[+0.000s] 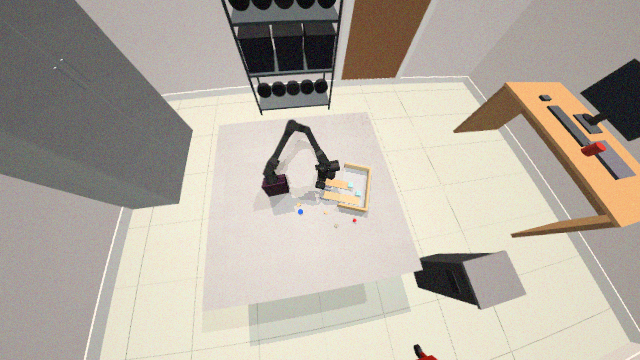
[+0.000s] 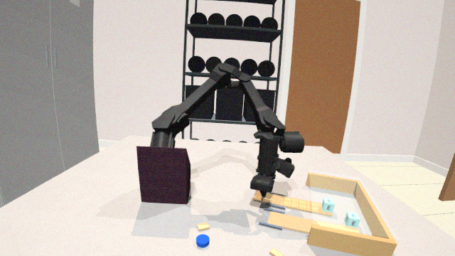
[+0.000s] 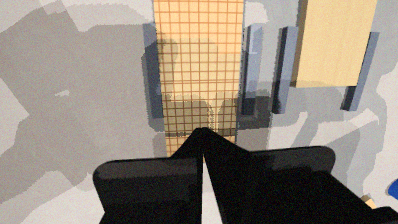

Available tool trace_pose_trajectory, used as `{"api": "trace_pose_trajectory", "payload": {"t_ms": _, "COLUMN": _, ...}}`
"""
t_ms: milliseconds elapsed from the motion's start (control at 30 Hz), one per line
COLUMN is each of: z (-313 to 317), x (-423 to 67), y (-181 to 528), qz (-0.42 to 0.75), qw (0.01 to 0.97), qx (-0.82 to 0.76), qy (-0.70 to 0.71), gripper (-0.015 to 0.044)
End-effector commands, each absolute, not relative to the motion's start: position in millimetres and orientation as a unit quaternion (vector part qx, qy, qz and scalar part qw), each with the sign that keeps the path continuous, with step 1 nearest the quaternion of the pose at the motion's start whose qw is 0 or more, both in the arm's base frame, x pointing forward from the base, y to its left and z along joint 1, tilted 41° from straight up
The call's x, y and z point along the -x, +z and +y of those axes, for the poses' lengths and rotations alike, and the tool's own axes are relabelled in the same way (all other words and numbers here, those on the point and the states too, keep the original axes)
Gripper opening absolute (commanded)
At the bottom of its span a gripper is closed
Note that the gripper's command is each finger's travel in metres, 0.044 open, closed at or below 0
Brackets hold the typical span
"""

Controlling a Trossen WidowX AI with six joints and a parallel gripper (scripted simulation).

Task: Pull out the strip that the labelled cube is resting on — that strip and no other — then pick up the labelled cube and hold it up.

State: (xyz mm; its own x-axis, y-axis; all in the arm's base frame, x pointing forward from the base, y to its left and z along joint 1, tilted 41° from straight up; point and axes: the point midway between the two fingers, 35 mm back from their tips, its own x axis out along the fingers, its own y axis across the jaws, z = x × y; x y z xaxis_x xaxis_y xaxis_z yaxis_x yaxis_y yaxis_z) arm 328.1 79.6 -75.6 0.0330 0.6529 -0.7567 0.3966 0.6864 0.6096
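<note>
The arm rises from its dark purple base box [image 2: 163, 179], bends at the elbow in front of the shelf rack [image 2: 186, 53], and comes down with the wrist pointing straight at the table [image 2: 71, 213]. The gripper [image 2: 263, 193] has its jaws fully closed with nothing between them, and its tip presses on the near end of the gridded strip [image 3: 199, 65], in the middle of the exterior view. In the wrist view this strip runs from the closed tip up to the top edge, between small grey-blue guide bars [image 3: 251, 70]. A plain strip [image 3: 334, 40] lies just beside it, at the upper right. On the far end of the gridded strip rests one pale blue cube marked E [image 2: 328, 204], inside the open wooden frame [image 2: 370, 210]. A second cube marked E [image 2: 352, 219] rests on the plain strip. A blue disc [image 2: 202, 240] and small tan pieces [image 2: 203, 226] lie at the lower centre, well apart from the strips.
</note>
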Motion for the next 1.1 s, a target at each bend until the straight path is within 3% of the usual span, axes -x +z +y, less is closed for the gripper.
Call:
{"api": "trace_pose_trajectory", "payload": {"t_ms": 0, "z": 87.1, "x": -314.4, "y": -76.8, "qz": 0.697, "qw": 0.598, "qx": -0.382, "qy": 0.106, "gripper": 0.0000}}
{"api": "trace_pose_trajectory", "payload": {"t_ms": 1067, "z": 101.7, "x": -271.8, "y": -65.0, "qz": 0.697, "qw": 0.597, "qx": -0.383, "qy": 0.105, "gripper": 0.0000}}
